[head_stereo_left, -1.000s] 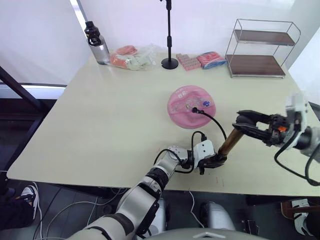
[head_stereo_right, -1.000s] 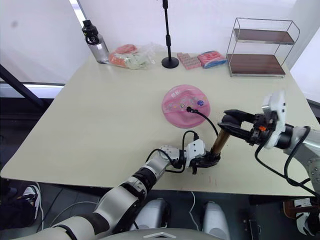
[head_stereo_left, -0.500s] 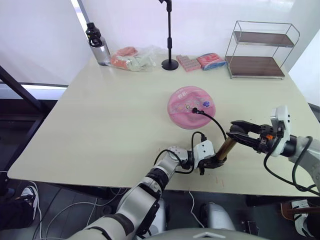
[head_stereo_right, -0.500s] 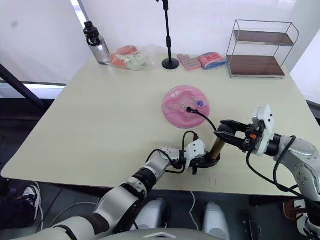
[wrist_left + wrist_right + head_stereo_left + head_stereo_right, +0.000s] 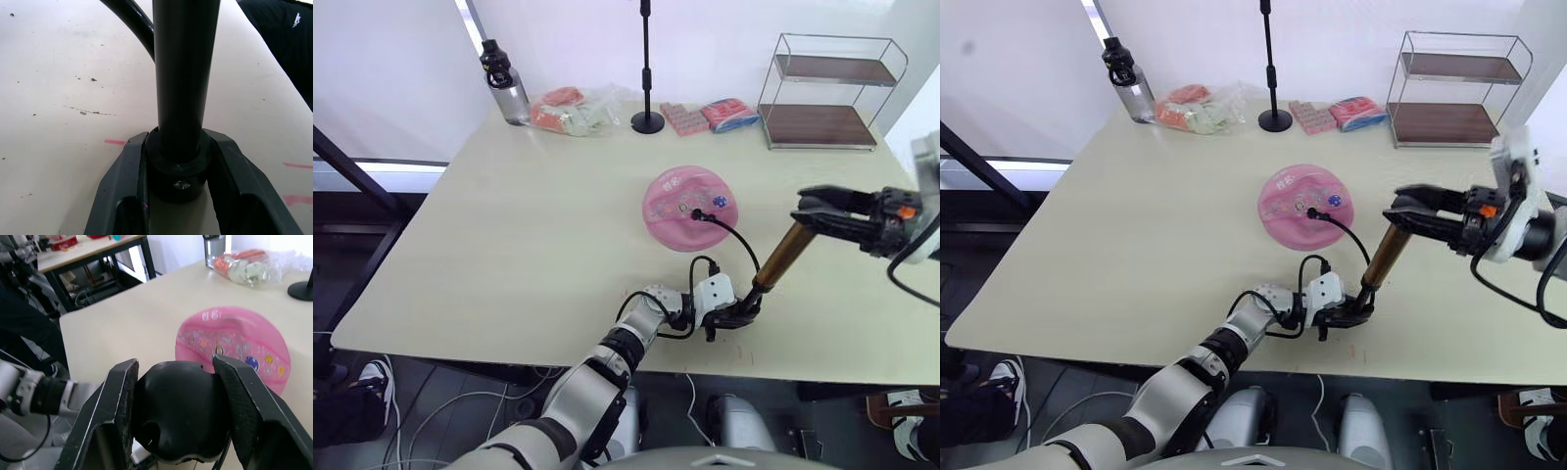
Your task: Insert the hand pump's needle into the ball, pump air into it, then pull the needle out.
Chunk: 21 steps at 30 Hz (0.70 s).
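The flattened pink ball (image 5: 690,208) lies mid-table. The needle's black fitting (image 5: 698,213) sits at the ball's valve, its pin hidden inside, and the thin black hose (image 5: 742,243) curves from it down to the pump's base. The hand pump (image 5: 777,258) stands tilted near the table's front edge, its gold barrel leaning right. My left gripper (image 5: 742,313) is shut on the pump's black base cap (image 5: 178,169), resting on the table. My right gripper (image 5: 811,210) is shut on the black handle (image 5: 177,417) at the top, raised above the table.
Along the back edge stand a water bottle (image 5: 506,84), a plastic bag of items (image 5: 574,110), a black stand (image 5: 646,69), coloured packets (image 5: 710,116) and a wire shelf (image 5: 827,93). The table's front edge (image 5: 607,364) runs just below my left gripper.
My right gripper pushed the handle down towards the barrel, then rose up and to the right with it, so more of the pump now shows. The left gripper stays put.
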Motion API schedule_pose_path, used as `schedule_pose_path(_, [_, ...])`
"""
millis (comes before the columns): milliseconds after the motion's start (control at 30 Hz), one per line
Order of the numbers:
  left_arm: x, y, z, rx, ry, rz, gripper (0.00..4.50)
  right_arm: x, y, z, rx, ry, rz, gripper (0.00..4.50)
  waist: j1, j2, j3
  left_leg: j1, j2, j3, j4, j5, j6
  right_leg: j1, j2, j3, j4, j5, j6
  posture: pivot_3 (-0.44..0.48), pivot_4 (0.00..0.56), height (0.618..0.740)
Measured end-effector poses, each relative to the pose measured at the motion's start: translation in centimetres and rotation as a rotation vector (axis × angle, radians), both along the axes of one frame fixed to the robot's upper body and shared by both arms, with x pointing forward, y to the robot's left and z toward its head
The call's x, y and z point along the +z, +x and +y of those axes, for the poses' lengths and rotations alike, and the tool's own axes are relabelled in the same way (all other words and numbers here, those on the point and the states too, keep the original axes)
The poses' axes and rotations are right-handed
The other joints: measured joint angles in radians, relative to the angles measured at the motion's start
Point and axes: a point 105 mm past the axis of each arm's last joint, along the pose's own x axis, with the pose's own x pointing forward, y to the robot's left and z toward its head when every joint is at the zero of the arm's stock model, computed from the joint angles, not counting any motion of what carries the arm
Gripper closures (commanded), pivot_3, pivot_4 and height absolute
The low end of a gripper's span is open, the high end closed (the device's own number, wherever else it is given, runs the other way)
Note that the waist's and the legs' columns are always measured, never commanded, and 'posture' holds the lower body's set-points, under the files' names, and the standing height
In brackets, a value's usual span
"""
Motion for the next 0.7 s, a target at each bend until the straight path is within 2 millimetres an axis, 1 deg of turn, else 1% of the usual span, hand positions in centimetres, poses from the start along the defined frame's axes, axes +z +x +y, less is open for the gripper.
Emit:
schedule_pose_path(33, [0.0, 0.0, 0.0, 0.0, 0.0, 0.0, 3.4, 0.9, 0.0, 0.0, 0.001, 0.019, -0.002, 2.59, 0.0, 0.0, 0.0, 0.0, 0.0, 0.0, 0.0, 0.0, 0.0, 0.0, 0.0, 0.0, 0.0, 0.0, 0.0, 0.0, 0.15, 0.74])
schedule_pose_path(133, [0.0, 0.0, 0.0, -0.002, -0.001, -0.001, 3.4, 2.6, 0.0, -0.1, 0.001, 0.066, 0.001, 2.59, 0.0, 0.0, 0.0, 0.0, 0.001, 0.0, 0.0, 0.0, 0.0, 0.0, 0.0, 0.0, 0.0, 0.0, 0.0, 0.0, 0.15, 0.74])
schedule_pose_path(233, [0.0, 0.0, 0.0, -0.005, 0.0, -0.001, 3.4, 2.8, -0.1, -0.2, -0.008, 0.073, 0.03, 2.59, 0.0, 0.0, 0.0, -0.001, 0.001, 0.001, 0.0, 0.0, 0.0, -0.001, 0.0, 0.0, 0.0, 0.0, 0.0, 0.0, 0.15, 0.74])
schedule_pose_path(367, [0.0, -0.1, 0.0, -0.006, 0.003, -0.002, 3.4, 2.1, -0.5, -0.4, -0.018, 0.088, 0.035, 2.59, 0.0, 0.0, 0.0, 0.0, 0.001, 0.001, 0.0, 0.0, 0.0, 0.0, 0.0, 0.0, 0.0, 0.0, 0.0, 0.0, 0.15, 0.74])
schedule_pose_path(467, [-0.2, 0.0, 0.2, 0.001, 0.009, 0.0, 3.4, 1.0, -0.5, -0.3, -0.028, 0.102, 0.032, 2.59, -0.001, -0.002, -0.003, 0.001, 0.001, 0.0, 0.0, 0.0, 0.0, 0.002, 0.001, 0.0, 0.0, 0.0, 0.0, 0.0, 0.15, 0.74])
schedule_pose_path(567, [-0.4, 0.0, 0.3, 0.008, 0.014, 0.002, 3.4, -0.6, -0.4, 0.2, -0.029, 0.076, 0.031, 2.59, -0.003, -0.005, -0.005, 0.005, 0.002, 0.0, 0.0, 0.0, 0.0, 0.005, 0.001, 0.0, 0.0, 0.0, 0.0, 0.0, 0.15, 0.74])
schedule_pose_path(600, [-0.4, 0.0, 0.3, 0.012, 0.015, 0.004, 3.4, -1.8, -0.2, 0.5, -0.033, 0.063, 0.04, 2.59, -0.003, -0.006, -0.006, 0.006, 0.002, 0.0, 0.0, 0.0, 0.0, 0.006, 0.001, 0.0, 0.0, 0.0, 0.0, 0.0, 0.15, 0.74])
schedule_pose_path(700, [-0.5, 0.0, 0.4, 0.015, 0.016, 0.006, 3.4, -4.1, 0.2, 1.1, -0.035, 0.042, 0.057, 2.59, -0.003, -0.009, -0.008, 0.007, 0.003, 0.0, 0.0, 0.0, 0.0, 0.007, 0.002, 0.0, 0.0, 0.0, 0.0, 0.0, 0.15, 0.74])
